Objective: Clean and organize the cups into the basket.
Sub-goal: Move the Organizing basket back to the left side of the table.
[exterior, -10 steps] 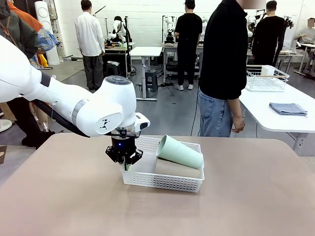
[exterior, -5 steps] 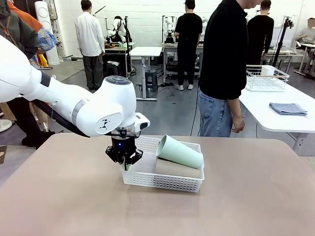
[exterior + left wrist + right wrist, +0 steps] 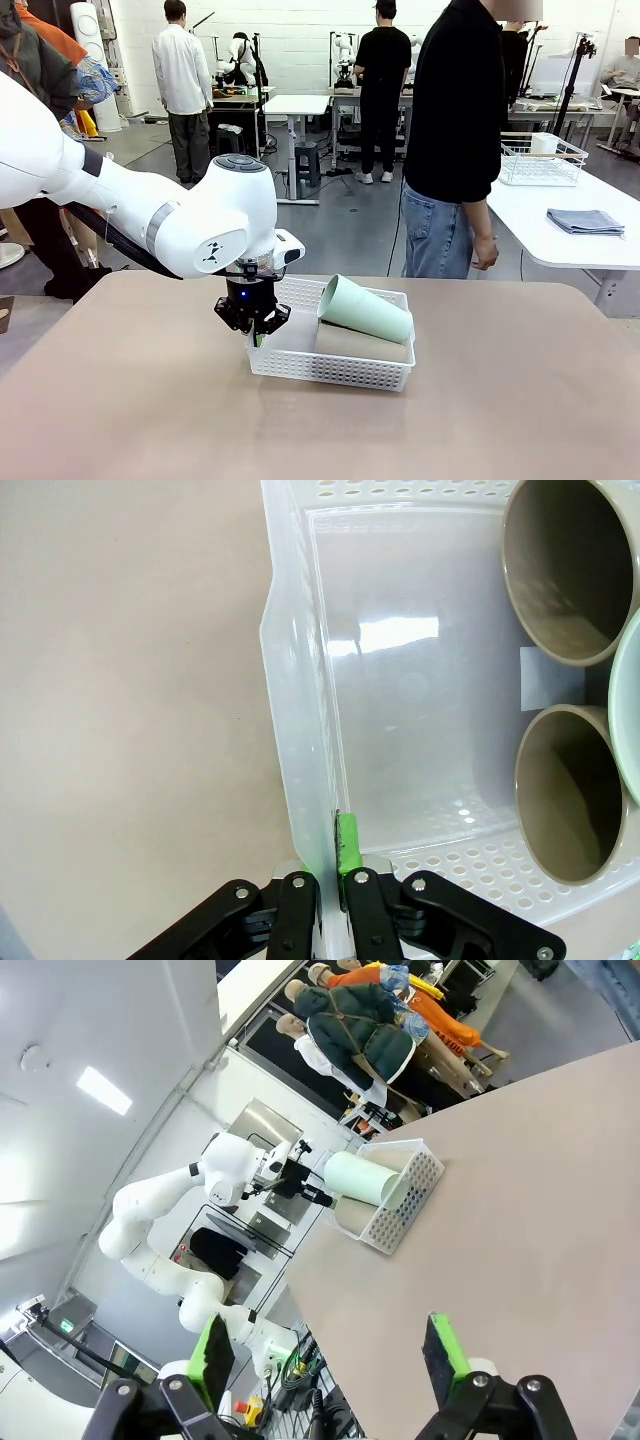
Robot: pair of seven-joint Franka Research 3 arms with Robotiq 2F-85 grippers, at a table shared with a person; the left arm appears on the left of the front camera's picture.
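Over the last second nothing on the table has shifted: the left gripper [image 3: 254, 322] remains pinched on the left end wall of the white lattice basket [image 3: 330, 370], one finger [image 3: 349, 842] inside the wall and one outside, as the left wrist view confirms. The mint green cup [image 3: 365, 309] lies on its side across the tan-brown cups [image 3: 362, 344], all inside the basket; two tan mouths [image 3: 570, 815] show in the wrist view. The right gripper [image 3: 330, 1365] hangs spread and empty, well apart from the basket. The person [image 3: 460, 140] stands at the far side. Judgement: cups are stowed; only repositioning or release of the basket appears outstanding.
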